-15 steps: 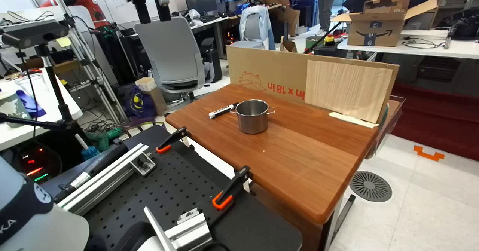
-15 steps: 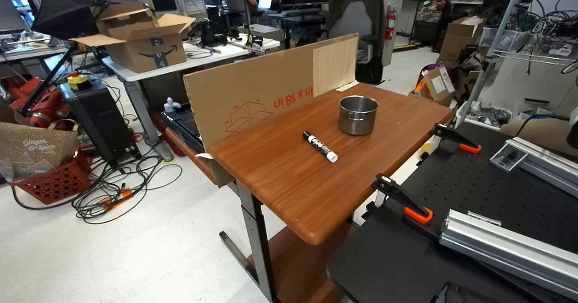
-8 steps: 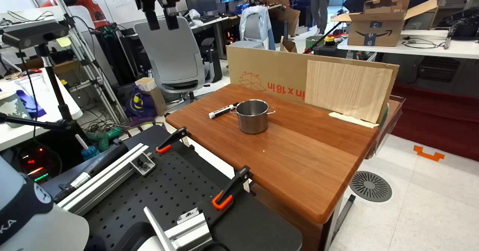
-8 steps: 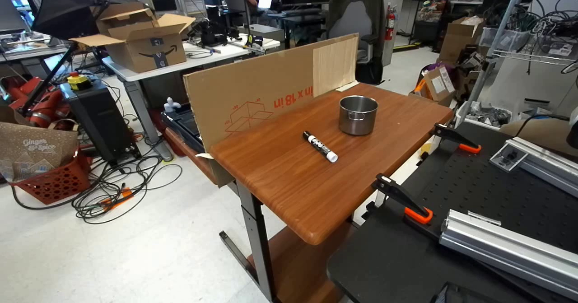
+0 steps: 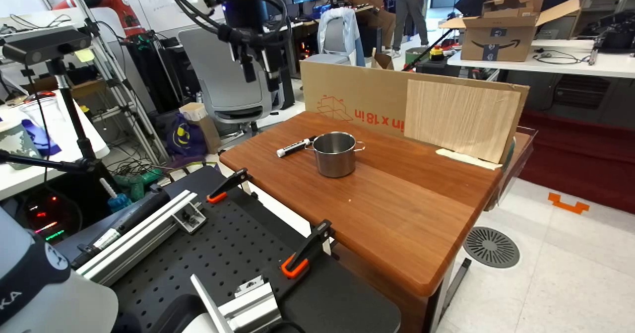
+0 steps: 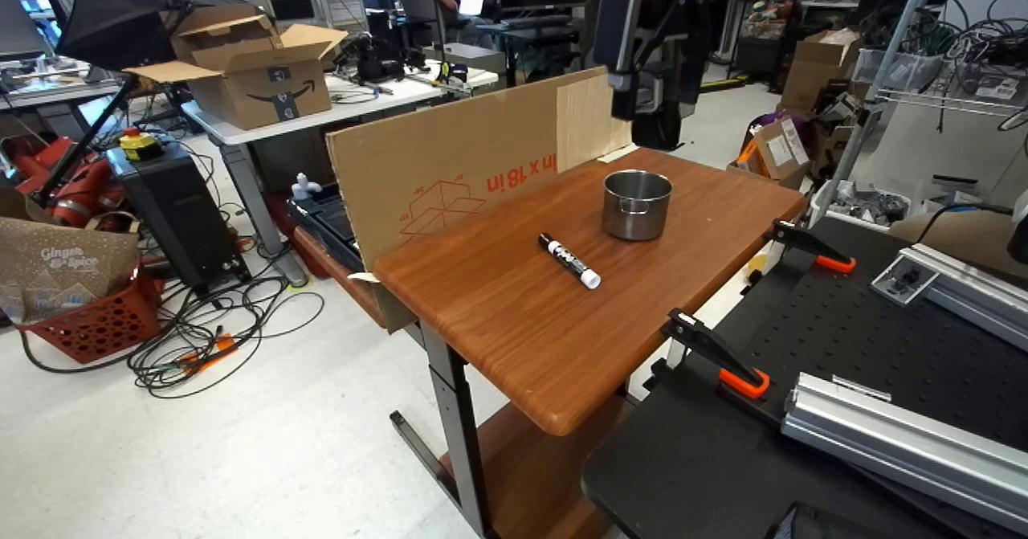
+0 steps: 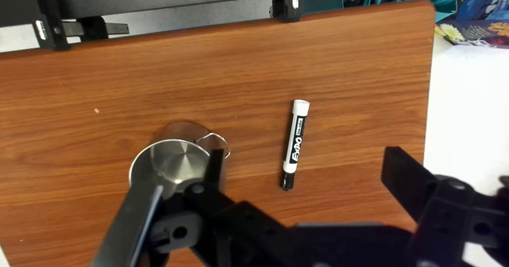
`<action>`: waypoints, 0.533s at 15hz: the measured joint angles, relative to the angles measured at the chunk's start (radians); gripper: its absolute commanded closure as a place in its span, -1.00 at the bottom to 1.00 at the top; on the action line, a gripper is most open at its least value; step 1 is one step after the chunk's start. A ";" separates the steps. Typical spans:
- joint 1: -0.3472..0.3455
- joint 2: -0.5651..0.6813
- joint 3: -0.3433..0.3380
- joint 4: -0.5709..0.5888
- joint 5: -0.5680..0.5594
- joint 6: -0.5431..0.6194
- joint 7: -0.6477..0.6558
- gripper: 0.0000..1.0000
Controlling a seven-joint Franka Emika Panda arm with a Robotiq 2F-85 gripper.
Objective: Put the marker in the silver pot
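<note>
The marker [image 5: 292, 148] is black and white and lies flat on the brown wooden table [image 5: 397, 204]. It also shows in an exterior view [image 6: 569, 260] and in the wrist view [image 7: 295, 139]. The silver pot [image 5: 335, 162] stands upright beside it, apart from it, with thin wire handles; it also shows in an exterior view [image 6: 634, 216]. In the wrist view the pot [image 7: 181, 130] is partly hidden by a finger. My gripper [image 5: 261, 82] is open and empty, well above the table. In the wrist view the marker appears between the fingers [image 7: 305, 151].
A cardboard sheet [image 6: 450, 161] stands along one table edge. Black clamps with orange tips [image 5: 307, 251] grip the edge by the black perforated board [image 5: 223, 253]. A grey chair [image 5: 225, 70] stands behind the gripper in an exterior view.
My gripper has moved down and right in an exterior view, closer to the table, and has come into sight in the other exterior view. The marker and pot have not moved. A background person has moved.
</note>
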 measured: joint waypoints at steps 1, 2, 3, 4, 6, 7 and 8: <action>-0.001 0.051 -0.002 0.020 0.006 0.032 0.006 -1.00; -0.001 0.100 -0.005 0.041 0.009 0.058 0.014 -1.00; -0.001 0.147 -0.007 0.062 0.011 0.081 0.022 -1.00; -0.001 0.192 -0.008 0.084 0.013 0.102 0.031 -1.00; 0.000 0.272 -0.008 0.127 0.016 0.130 0.044 -1.00; 0.001 0.306 -0.008 0.147 0.017 0.141 0.051 -1.00; 0.002 0.338 -0.009 0.166 0.019 0.150 0.059 -1.00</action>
